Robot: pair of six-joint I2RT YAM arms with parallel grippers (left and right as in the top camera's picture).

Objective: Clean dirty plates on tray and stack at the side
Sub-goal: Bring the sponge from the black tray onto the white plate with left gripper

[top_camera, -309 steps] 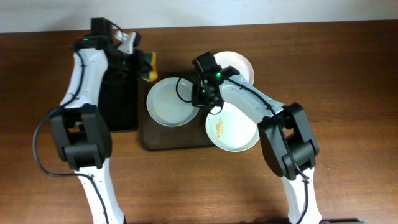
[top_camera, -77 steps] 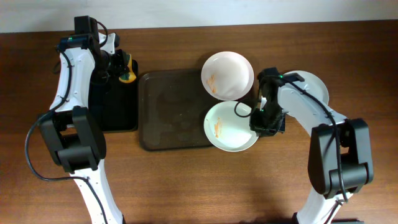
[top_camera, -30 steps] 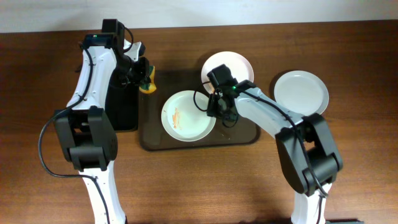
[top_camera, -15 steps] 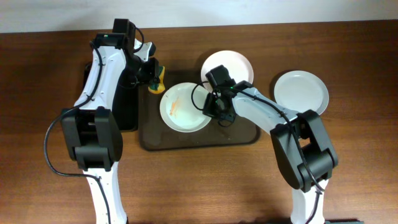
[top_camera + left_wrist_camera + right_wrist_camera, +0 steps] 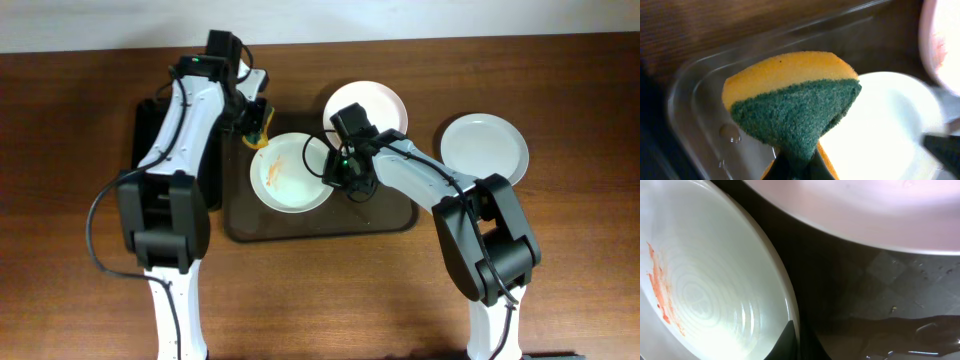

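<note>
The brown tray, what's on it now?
A smeared plate lies on the tray, its rim pinched by the right gripper. A second plate overlaps the far corner; tray beneath both is hidden.

Dark wood table (image 5: 580, 270); pale strip, maybe wall (image 5: 400, 20), behind.

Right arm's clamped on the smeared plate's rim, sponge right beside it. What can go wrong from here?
1. The right gripper holds only the thin rim of the smeared plate; scrubbing pressure may tip or pivot it loose.
2. The left gripper pinches the sponge by its middle; it may fold or slip when pressed.
3. The rear plate overhangs the tray rim beside the right arm; a bump could dislodge it.
</note>
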